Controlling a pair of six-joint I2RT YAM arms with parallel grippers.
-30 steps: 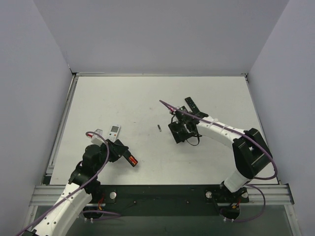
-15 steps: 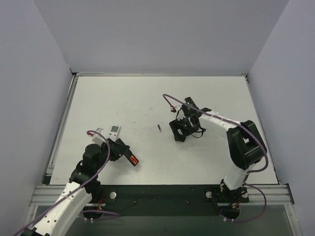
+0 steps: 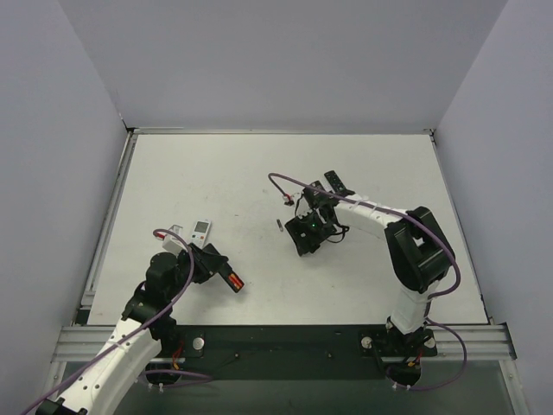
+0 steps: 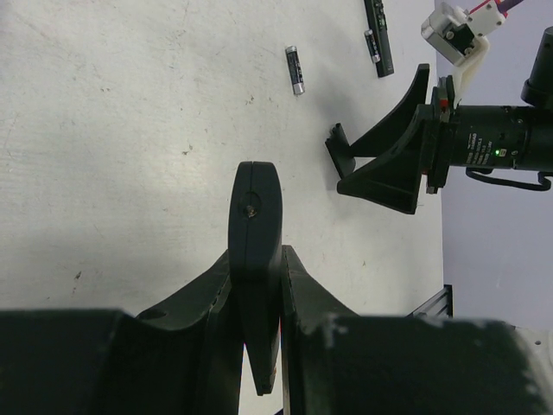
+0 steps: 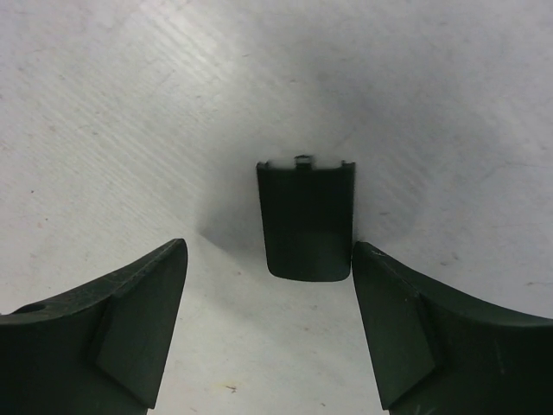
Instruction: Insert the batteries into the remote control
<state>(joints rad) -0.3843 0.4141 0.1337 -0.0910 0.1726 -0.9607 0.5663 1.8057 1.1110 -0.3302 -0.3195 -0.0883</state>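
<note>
Spread right claw set around flat black cover
Overhead, cover is hidden; slim black remote is pinched edge-on by left claw.

White tabletop, faintly speckled grey, carries a matte black plastic battery cover between the black fingers of the right gripper. To its left, a slim dark grey battery shows one silver end. A long black remote lies farther right; a white remote with a pale green panel lies near left. Purple cables trail over white-and-black arms; the walls are pale grey.
</note>
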